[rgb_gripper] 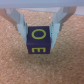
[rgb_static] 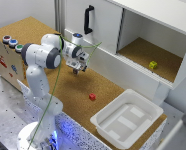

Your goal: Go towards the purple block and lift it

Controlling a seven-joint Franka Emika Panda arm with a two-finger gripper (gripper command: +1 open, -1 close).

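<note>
From my remote station I judge this a robotics laboratory test bench, not a home. A white Franka arm is bolted to a perforated metal base plate at 7 o'clock. The cork-covered worktop carries a mock white cabinet with a black handle at 1 o'clock, a white plastic bin at 5 o'clock, and a panel of coloured push buttons at 10 o'clock.
</note>
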